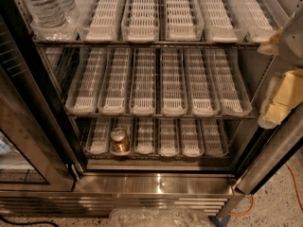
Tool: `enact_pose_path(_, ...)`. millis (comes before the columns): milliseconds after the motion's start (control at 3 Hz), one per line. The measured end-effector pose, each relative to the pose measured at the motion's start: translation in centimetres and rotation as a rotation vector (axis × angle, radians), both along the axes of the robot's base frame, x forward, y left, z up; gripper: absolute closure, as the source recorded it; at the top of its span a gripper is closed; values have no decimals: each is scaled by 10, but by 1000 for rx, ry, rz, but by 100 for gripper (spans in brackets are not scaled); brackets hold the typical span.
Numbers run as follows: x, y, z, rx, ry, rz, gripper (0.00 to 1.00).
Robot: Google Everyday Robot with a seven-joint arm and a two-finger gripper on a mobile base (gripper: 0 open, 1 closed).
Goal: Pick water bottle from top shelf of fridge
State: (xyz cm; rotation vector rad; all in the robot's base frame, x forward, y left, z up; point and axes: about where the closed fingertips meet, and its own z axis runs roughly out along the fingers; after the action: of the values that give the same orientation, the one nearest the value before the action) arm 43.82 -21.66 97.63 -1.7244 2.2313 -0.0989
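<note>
A speckled pale floor (277, 209) with an orange cable (297, 186) on it shows at lower right, below the gripper (279, 86) at the right edge.

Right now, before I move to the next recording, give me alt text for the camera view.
An open fridge holds a water bottle at the far left of the top shelf, while the gripper hangs at the right edge, well apart from it. A small gold can stands on the lowest rack.
</note>
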Motion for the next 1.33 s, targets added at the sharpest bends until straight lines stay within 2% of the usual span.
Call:
enact_pose_path(333, 0, 0, 0, 0, 0, 0, 0)
enact_pose_path(667, 2, 13, 7, 84, -17, 16, 0)
enact_pose_path(1000, 4, 29, 24, 249, -48, 3, 0)
enact_pose_path(1333, -4, 43, 37, 442, -96, -17, 0)
